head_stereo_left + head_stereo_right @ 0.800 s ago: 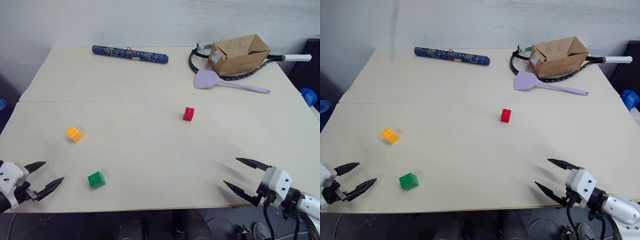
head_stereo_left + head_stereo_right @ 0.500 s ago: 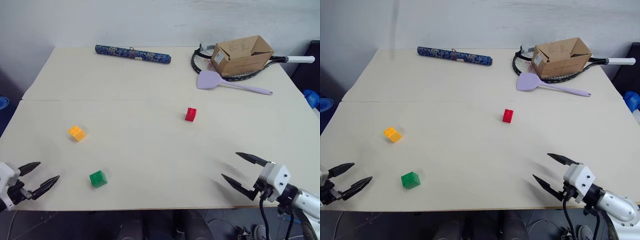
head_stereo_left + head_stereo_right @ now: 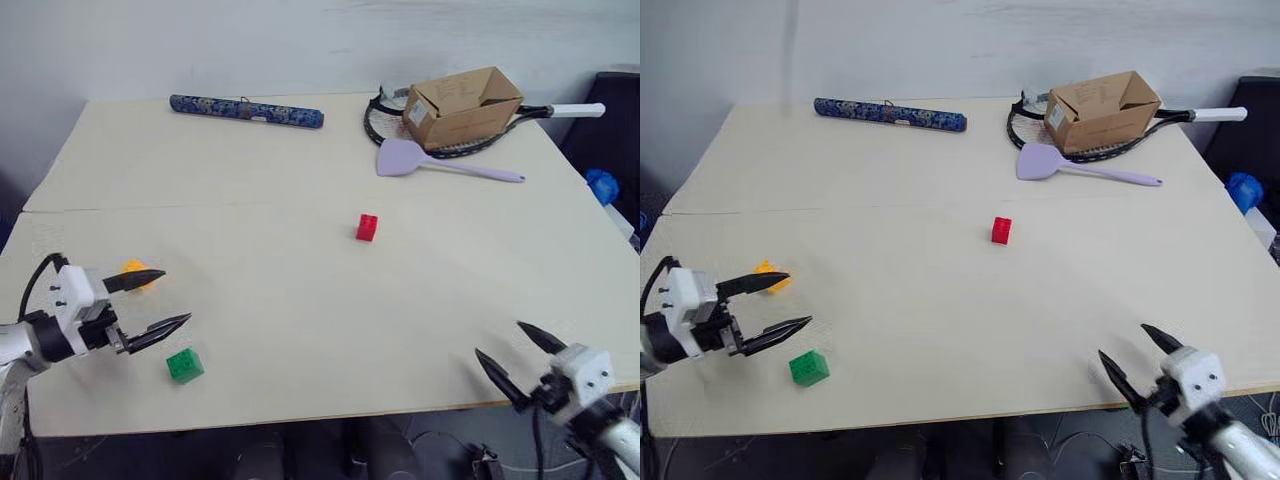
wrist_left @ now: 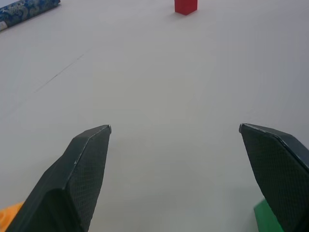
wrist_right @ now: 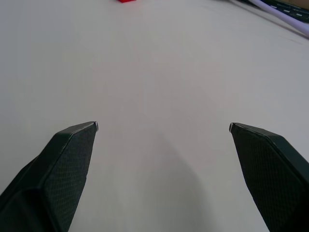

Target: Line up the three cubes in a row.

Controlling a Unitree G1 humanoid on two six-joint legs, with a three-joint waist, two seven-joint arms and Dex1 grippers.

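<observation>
I see the left gripper [image 3: 160,298] spread wide and empty above the table [image 3: 300,300], with the yellow-orange cube [image 3: 133,270] just behind its far finger and the green cube [image 3: 184,364] just beside its near finger. The red cube [image 3: 367,227] sits well ahead of it, near mid-table, apart from the other two. I see the right gripper [image 3: 510,352] at the near table edge, jaws also spread, holding nothing; the red cube lies far ahead of it.
</observation>
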